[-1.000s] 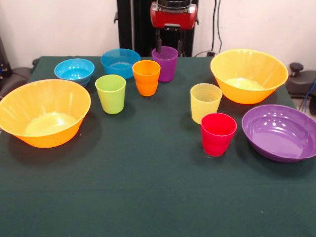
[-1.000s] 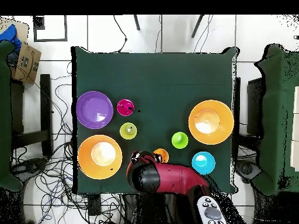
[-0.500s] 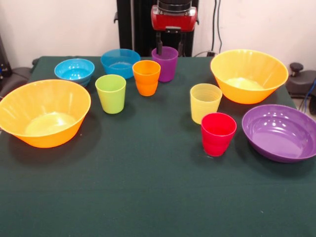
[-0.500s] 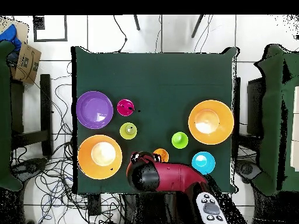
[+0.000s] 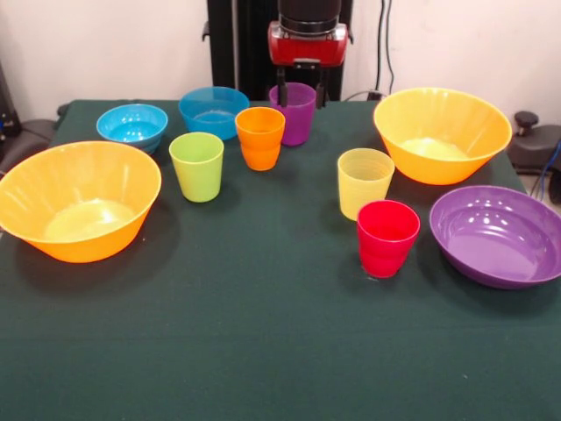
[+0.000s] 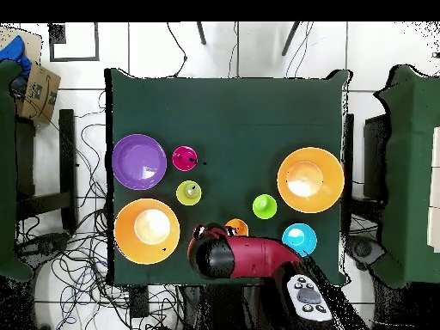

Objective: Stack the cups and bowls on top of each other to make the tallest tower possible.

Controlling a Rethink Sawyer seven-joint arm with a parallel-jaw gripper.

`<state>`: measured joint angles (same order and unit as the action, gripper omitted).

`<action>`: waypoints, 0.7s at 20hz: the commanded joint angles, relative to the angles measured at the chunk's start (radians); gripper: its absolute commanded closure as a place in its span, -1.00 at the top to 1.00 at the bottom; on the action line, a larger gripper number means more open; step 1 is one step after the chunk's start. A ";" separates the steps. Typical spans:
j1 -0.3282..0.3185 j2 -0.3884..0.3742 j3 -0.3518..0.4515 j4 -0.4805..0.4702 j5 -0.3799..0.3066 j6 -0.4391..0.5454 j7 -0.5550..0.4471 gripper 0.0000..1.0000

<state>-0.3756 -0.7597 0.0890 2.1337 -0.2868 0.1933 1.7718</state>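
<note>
All cups and bowls stand apart and upright on the green table [image 5: 263,333]; none is stacked. The purple cup [image 5: 294,112] is at the far edge, and my gripper [image 5: 302,89] hangs open just over the front of it, one finger [image 5: 282,88] in front of the cup and the other beside it. Close by are the orange cup [image 5: 260,137], lime cup [image 5: 196,166], yellow cup [image 5: 365,181] and red cup [image 5: 387,237]. The bowls are two large orange [image 5: 77,200] [image 5: 442,134], purple [image 5: 498,234], cyan [image 5: 132,125] and deeper blue [image 5: 214,110]. In the overhead view the arm [image 6: 232,256] hides the purple cup and the deeper blue bowl.
The robot's black pedestal [image 5: 250,44] stands right behind the purple cup. Cables and a cardboard box [image 6: 39,90] lie on the floor round the table. The large orange bowls sit near the table's left and right edges.
My gripper has come down a little toward the purple cup's rim. The arm has swung slightly in the overhead view. No cup or bowl has moved.
</note>
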 commanded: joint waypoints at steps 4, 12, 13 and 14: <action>-0.035 0.046 0.034 -0.048 -0.115 -0.067 0.034 1.00; -0.052 0.028 0.036 -0.034 -0.144 -0.051 0.048 1.00; -0.051 0.027 0.034 -0.032 -0.145 -0.051 0.052 1.00; -0.052 0.025 0.033 -0.029 -0.147 -0.051 0.055 1.00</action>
<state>-0.4269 -0.7450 0.0825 2.1334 -0.3738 0.1931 1.7718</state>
